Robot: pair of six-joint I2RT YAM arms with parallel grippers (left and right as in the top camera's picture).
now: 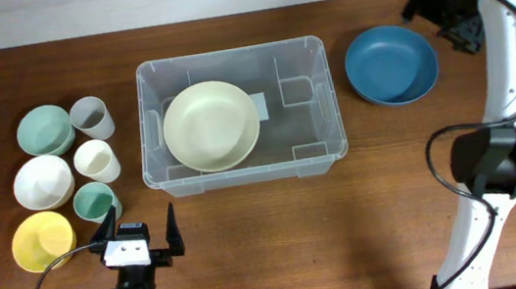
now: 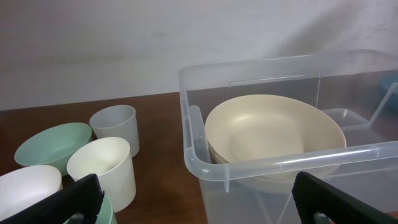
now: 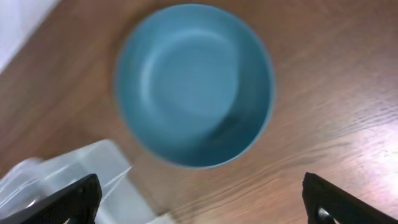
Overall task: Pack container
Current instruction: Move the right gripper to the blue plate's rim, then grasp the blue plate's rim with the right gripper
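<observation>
- Brown wood forms the surface (image 1: 282,260). At its near edge the left gripper (image 1: 140,218) faces the container with its fingers spread wide and nothing between them.
- Just beyond that gripper, on the left, sits a cluster of loose dishes. The yellow bowl (image 1: 43,240) and teal cup (image 1: 95,201) are nearest, then the white bowl (image 1: 43,181) and cream cup (image 1: 97,161). The pale green bowl (image 1: 45,129) and grey cup (image 1: 92,117) are farthest.
- The container (image 1: 336,105) stands upright and open-topped at the middle of the surface. It is right of the cups and apart from them.
- A cream bowl (image 1: 211,125) rests upright in the container's left half. The white label (image 1: 260,105) on the base shows at the bowl's right edge.
- The blue bowl (image 1: 391,64) sits on the surface just right of the container's far corner, not touching it.
- Farthest back, the right gripper (image 1: 442,21) hangs above the blue bowl's far right rim. Its fingers are wide apart and hold nothing. Its wrist view is blurred.
</observation>
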